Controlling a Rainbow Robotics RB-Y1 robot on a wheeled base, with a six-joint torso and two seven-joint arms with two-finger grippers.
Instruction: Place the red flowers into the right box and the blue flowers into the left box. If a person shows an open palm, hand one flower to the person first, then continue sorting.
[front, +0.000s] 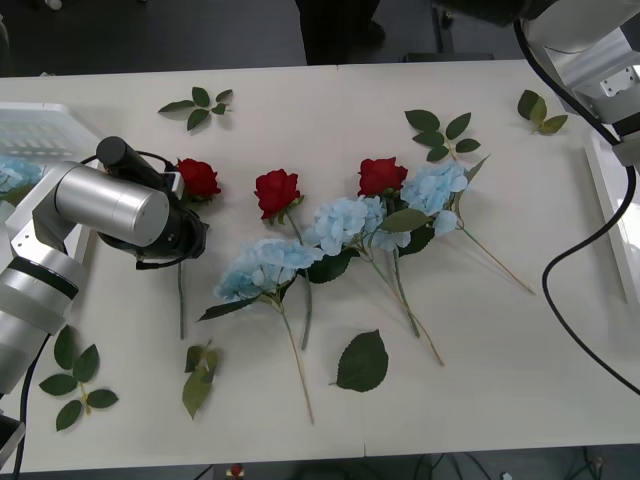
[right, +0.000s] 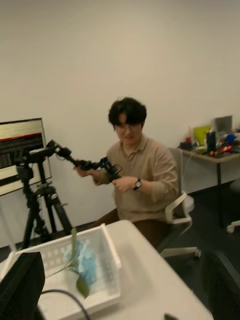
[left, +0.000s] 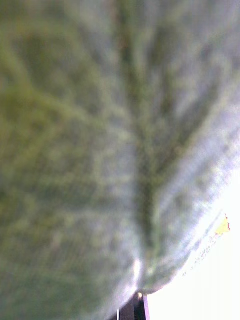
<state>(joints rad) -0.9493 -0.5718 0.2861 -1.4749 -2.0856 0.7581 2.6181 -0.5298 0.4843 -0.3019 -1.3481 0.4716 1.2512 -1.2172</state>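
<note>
Front view puts the left arm (front: 120, 205) low over the table, its wrist end right beside the leftmost of the red flowers (front: 198, 178), with that rose's head just past the arm's tip and its thin stem running from the head toward the table's near edge. That stem is the long axis any grasp must cross, and the left arm is plainly nearer; the right arm (front: 600, 70) sits well apart, beyond the blue flowers (front: 340, 222), next to the right box (front: 608, 195). The left box (front: 40, 125) lies just behind the left arm and already holds a blue head. In the left wrist view a blurred green leaf (left: 110, 150) presses against the lens. The left claw is closed, the right one spread.
</note>
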